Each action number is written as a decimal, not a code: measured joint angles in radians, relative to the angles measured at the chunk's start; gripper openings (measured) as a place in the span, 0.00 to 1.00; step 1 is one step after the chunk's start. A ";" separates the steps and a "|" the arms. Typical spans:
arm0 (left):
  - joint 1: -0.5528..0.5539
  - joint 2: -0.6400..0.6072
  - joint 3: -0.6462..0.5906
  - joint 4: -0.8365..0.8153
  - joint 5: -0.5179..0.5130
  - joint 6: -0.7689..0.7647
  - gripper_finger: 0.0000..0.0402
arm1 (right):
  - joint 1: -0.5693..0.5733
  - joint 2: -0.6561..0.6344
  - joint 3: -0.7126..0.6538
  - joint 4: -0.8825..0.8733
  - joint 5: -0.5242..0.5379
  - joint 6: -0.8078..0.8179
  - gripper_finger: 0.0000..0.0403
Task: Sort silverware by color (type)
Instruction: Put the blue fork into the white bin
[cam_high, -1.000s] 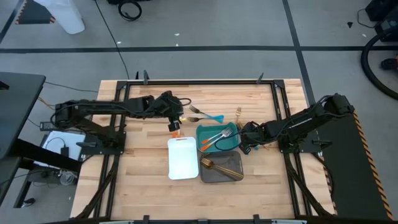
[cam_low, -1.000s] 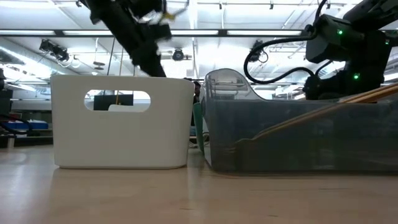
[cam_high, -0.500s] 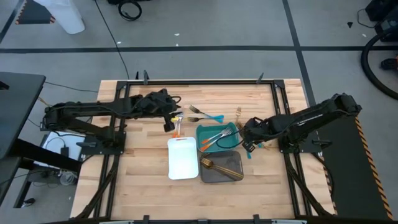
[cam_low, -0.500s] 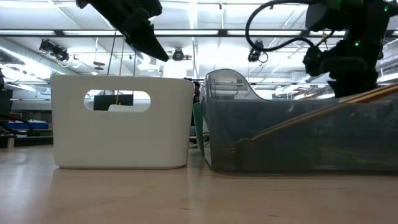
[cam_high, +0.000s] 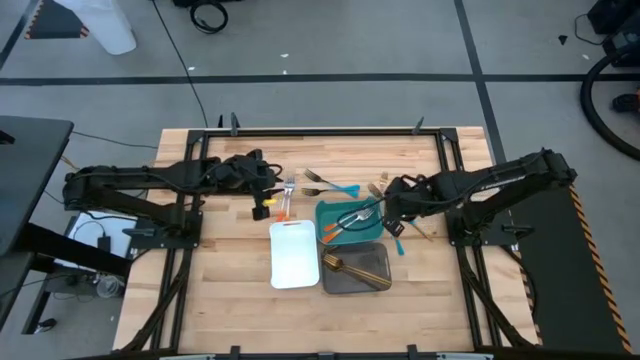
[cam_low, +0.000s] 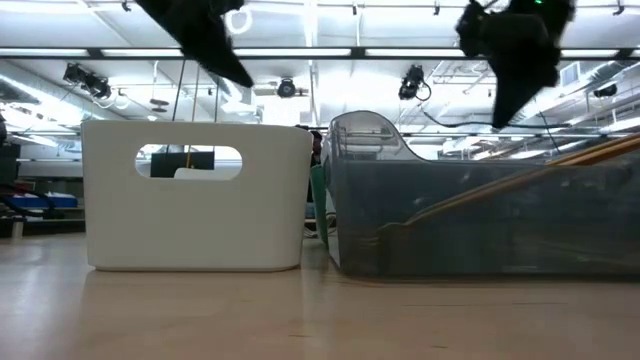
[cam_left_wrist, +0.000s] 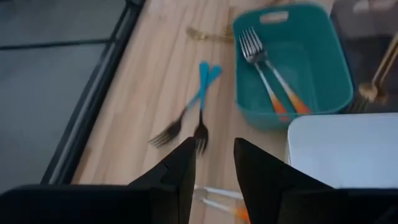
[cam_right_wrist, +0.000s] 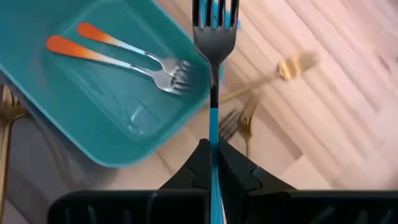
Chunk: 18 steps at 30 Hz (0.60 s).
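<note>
My right gripper (cam_high: 387, 207) (cam_right_wrist: 213, 163) is shut on a blue-handled fork (cam_right_wrist: 214, 37), beside the right end of the teal tray (cam_high: 326, 211) (cam_right_wrist: 106, 140). Two orange-handled forks (cam_high: 345, 222) (cam_right_wrist: 118, 53) lie in that tray. My left gripper (cam_high: 260, 198) (cam_left_wrist: 214, 168) stands open to the left of orange-handled forks (cam_high: 285, 203) (cam_left_wrist: 217, 200) lying on the table behind the white tray (cam_high: 294, 262). Two blue-handled forks (cam_high: 330, 185) (cam_left_wrist: 200, 102) lie behind the teal tray. Gold utensils (cam_high: 352, 268) rest in the grey tray (cam_high: 380, 285).
Loose gold forks (cam_high: 383, 184) (cam_right_wrist: 245, 124) lie on the wood right of the teal tray. The three trays stand close together at the table's middle. In the low view the white tray (cam_low: 195, 195) and grey tray (cam_low: 480, 220) fill the foreground, both arms above them.
The left gripper has drawn back to the left, leaving an orange-handled fork on the table. The right gripper has risen and moved toward the table's back with the blue-handled fork.
</note>
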 joint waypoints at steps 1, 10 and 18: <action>0.000 -0.004 0.003 0.007 -0.001 0.000 0.29 | -0.001 0.021 0.020 0.000 0.000 -0.023 0.04; 0.002 -0.085 0.003 -0.103 -0.027 -0.112 0.29 | 0.000 0.232 0.233 -0.002 -0.004 -0.179 0.04; -0.013 -0.112 0.001 -0.182 -0.009 -0.153 0.29 | 0.002 0.367 0.392 0.049 -0.052 -0.247 0.04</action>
